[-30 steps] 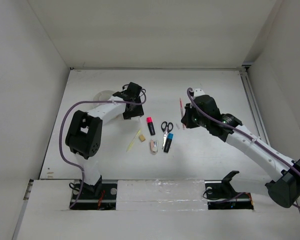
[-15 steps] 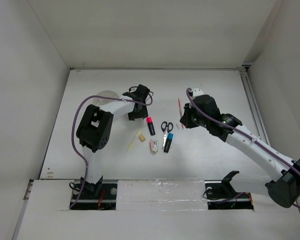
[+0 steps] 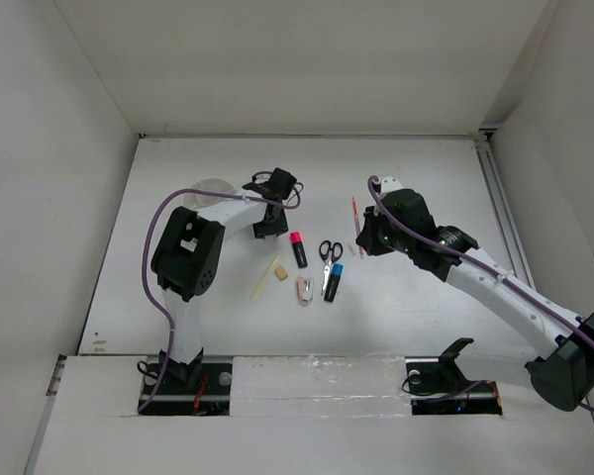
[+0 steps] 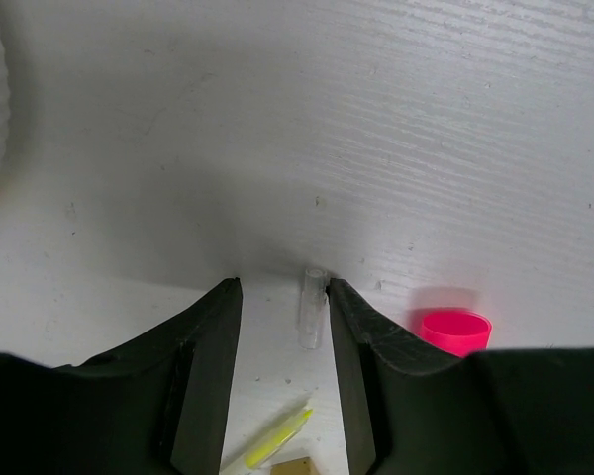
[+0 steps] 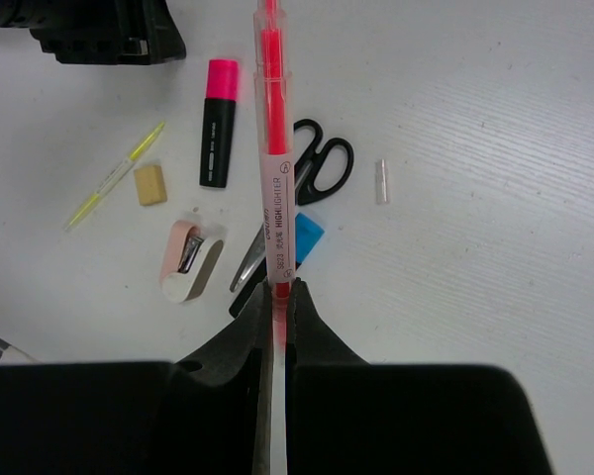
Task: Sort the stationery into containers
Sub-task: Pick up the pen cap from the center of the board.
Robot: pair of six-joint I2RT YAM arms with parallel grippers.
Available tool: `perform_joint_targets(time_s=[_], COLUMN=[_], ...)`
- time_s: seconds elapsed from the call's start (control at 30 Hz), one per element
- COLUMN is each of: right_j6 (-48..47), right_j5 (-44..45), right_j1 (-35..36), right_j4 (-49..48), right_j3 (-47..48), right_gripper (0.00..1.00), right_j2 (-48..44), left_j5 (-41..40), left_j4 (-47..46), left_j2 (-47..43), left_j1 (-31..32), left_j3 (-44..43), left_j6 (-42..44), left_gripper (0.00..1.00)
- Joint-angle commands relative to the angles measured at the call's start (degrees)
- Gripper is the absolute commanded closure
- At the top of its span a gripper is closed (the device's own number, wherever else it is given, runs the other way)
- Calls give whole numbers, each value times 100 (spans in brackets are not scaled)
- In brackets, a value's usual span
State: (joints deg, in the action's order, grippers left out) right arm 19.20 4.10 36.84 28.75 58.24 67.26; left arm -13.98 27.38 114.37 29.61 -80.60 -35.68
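Between my right fingers the pink pen point(image 5: 273, 148) sits clamped by its tail, its barrel pointing toward the far edge of the worktop. My right gripper point(image 5: 279, 289) has barely shifted over the last second, so the pen is held still, well above the worktop.

Beneath it, around the middle of the worktop, the scissors point(image 5: 317, 166), the pink-capped highlighter point(image 5: 218, 124), the blue-capped highlighter point(image 3: 334, 279), the white-pink piece point(image 5: 190, 261), the tan eraser point(image 5: 150, 185) and the yellow stick point(image 5: 116, 174) lie unsorted.

What has changed is my left arm. Its elbow has swung in from the left edge, and my left gripper point(image 4: 282, 285) has slid a little rightward. It now hangs with jaws apart, holding nothing, astride a small clear piece point(image 4: 311, 308). That may be a cap, but the view is too soft to say.

The tray point(image 3: 203, 188) lies toward the far-left corner, partly behind that arm. I judge both hands are poised for work, with no delivery made so far.
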Motion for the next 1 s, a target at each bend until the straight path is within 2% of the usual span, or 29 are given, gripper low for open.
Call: perform_joint_targets(time_s=[0.0, 0.17, 0.2, 0.3, 0.33, 0.47, 0.63, 0.73, 0.9, 0.97], right_j6=[-74, -127, -127, -127, -127, -127, -127, -127, -127, -66], right_j5=[-41, -41, -41, -41, -41, -41, -110, -426, -1015, -1472], right_j1=[43, 43, 43, 43, 43, 43, 43, 43, -10, -10], right_j4=[-300, -300, -300, -300, -300, -300, -300, -528, -1045, -1327], right_j3=[-14, -14, -14, -14, -14, -14, -14, -66, -225, -470], right_gripper=[100, 100, 100, 100, 100, 100, 100, 100, 100, 100], right_j2=[-3, -3, -3, -3, -3, -3, -3, -3, -3, -116], left_j5=[-35, 27, 27, 27, 96, 158, 158, 369, 738, 739], left_j4=[268, 216, 216, 216, 216, 163, 163, -161, -891, -1067], left_j2=[59, 59, 59, 120, 121, 174, 16, -484, -1818, -2110], left_j1=[-16, -16, -16, -16, -16, -16, -16, -16, -16, -16], left_j3=[150, 264, 316, 317, 317, 369, 369, 422, 563, 414], left_j6=[-71, -71, -123, -123, -123, -123, -176, -123, -1, 0], left_gripper=[64, 66, 72, 78, 88, 100, 100, 100, 100, 100])
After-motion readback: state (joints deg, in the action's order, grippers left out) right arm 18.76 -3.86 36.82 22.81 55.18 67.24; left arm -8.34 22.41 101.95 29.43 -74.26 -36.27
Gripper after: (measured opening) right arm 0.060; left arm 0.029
